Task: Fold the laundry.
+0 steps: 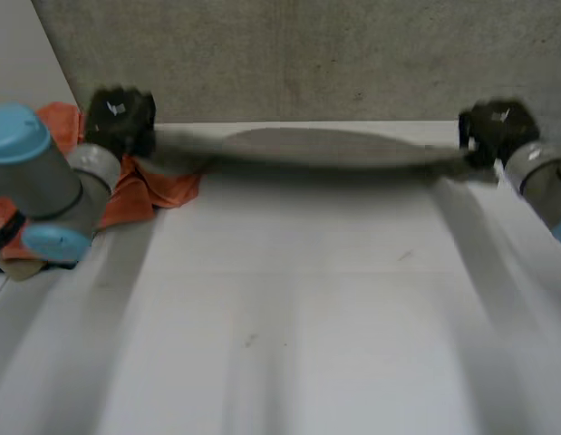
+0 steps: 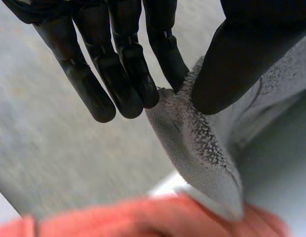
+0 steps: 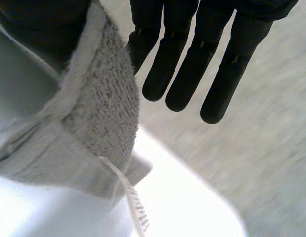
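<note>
The towel (image 1: 334, 148) is held taut over the table's (image 1: 289, 317) far edge, one end pinched by the left hand (image 1: 120, 118), the other by the right hand (image 1: 496, 131). No fold is seen yet. An orange cloth (image 1: 158, 190) is heaped at the table's left, judged unfolded too.

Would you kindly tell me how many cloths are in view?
2. A grey terry towel is held stretched between the left hand and right hand; a crumpled orange cloth lies beside the left arm. Others may hide beneath that arm.

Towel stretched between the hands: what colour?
Grey, with a looped terry texture. The towel shows best in the left wrist view.
</note>
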Controlling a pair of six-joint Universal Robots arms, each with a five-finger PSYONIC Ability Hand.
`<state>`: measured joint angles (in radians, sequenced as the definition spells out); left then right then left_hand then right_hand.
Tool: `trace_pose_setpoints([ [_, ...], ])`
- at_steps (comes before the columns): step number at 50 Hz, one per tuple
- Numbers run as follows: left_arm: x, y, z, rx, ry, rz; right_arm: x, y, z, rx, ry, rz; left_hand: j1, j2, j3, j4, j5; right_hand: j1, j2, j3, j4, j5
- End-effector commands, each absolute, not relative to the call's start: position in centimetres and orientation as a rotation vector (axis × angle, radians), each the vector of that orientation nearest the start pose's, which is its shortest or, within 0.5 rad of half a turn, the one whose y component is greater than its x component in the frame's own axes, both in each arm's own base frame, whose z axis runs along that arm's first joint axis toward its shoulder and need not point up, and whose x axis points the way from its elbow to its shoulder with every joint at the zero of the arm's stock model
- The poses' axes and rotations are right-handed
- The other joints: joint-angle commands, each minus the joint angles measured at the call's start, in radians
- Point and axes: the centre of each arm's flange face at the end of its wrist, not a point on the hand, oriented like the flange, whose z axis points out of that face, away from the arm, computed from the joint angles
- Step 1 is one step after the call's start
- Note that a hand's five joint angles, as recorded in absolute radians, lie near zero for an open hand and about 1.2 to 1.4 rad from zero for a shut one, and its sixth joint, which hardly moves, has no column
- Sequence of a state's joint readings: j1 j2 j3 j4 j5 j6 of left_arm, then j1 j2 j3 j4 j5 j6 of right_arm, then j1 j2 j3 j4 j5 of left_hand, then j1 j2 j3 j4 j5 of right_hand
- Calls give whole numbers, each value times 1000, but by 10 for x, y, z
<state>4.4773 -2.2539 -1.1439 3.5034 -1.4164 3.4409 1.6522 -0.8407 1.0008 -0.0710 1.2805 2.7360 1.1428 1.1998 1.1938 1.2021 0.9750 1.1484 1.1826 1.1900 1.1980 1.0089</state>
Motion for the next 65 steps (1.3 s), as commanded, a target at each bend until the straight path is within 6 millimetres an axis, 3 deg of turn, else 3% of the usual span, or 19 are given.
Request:
trace_pose_setpoints([
  [1, -244, -344, 181, 1059, 2145, -2027, 178, -373, 184, -1058, 2441, -1654, 253, 196, 202, 194, 247, 248, 214, 206, 198, 213],
  [4, -238, -316, 178, 1163, 2199, -1865, 170, -348, 186, -1125, 2531, -1477, 253, 196, 202, 194, 247, 248, 214, 206, 198, 213],
  [8, -224, -259, 182, 1389, 2303, -1508, 149, -308, 195, -1316, 2652, -1189, 253, 196, 202, 194, 247, 248, 214, 206, 198, 213],
  [12, -214, -223, 186, 1534, 2417, -1221, 138, -287, 196, -1557, 2637, -1063, 253, 196, 202, 194, 247, 248, 214, 206, 198, 213],
  [15, -212, -214, 189, 1583, 2460, -1128, 136, -292, 199, -1680, 2594, -1141, 253, 196, 202, 194, 247, 248, 214, 206, 198, 213],
  [19, -216, -230, 201, 1556, 2391, -1245, 137, -310, 194, -1643, 2598, -1259, 253, 196, 202, 194, 247, 248, 214, 206, 198, 213],
  [26, -236, -295, 225, 1400, 2203, -1565, 158, -355, 189, -1348, 2581, -1488, 253, 196, 202, 194, 247, 248, 214, 206, 198, 213],
  [32, -260, -345, 212, 1300, 2148, -1664, 177, -390, 182, -1194, 2540, -1717, 253, 196, 202, 194, 247, 248, 214, 206, 198, 213],
  [40, -276, -382, 183, 1188, 2130, -1619, 194, -427, 165, -1176, 2483, -1934, 253, 196, 202, 194, 247, 248, 214, 206, 198, 213],
  [47, -296, -395, 167, 1231, 2070, -1693, 205, -447, 141, -1212, 2473, -2020, 253, 196, 202, 194, 247, 248, 214, 206, 198, 213],
  [48, -298, -396, 165, 1230, 2066, -1705, 205, -449, 139, -1213, 2479, -2032, 138, 81, 87, 78, 131, 123, 88, 81, 73, 87],
  [49, -300, -396, 164, 1233, 2060, -1715, 206, -450, 136, -1215, 2485, -2036, -41, -98, -92, -100, -48, -230, -265, -272, -280, -266],
  [50, -303, -398, 160, 1230, 2049, -1736, 208, -452, 133, -1209, 2503, -2056, -743, -800, -794, -802, -750, -974, -1008, -1015, -1023, -1009],
  [51, -304, -399, 160, 1227, 2037, -1750, 209, -452, 132, -1205, 2514, -2066, -968, -1025, -1019, -1028, -975, -974, -1008, -1015, -1023, -1009],
  [53, -308, -399, 161, 1222, 2012, -1781, 209, -454, 131, -1178, 2547, -2087, -968, -1025, -1019, -1028, -975, -974, -1008, -1015, -1023, -1009],
  [59, -307, -398, 190, 1109, 1919, -1928, 203, -447, 151, -975, 2608, -2124, -968, -1025, -1019, -1028, -975, -974, -1008, -1015, -1023, -1009],
  [65, -292, -378, 216, 1028, 1930, -1981, 203, -427, 169, -820, 2548, -2106, -968, -1025, -1019, -1028, -975, -974, -1008, -1015, -1023, -1009],
])
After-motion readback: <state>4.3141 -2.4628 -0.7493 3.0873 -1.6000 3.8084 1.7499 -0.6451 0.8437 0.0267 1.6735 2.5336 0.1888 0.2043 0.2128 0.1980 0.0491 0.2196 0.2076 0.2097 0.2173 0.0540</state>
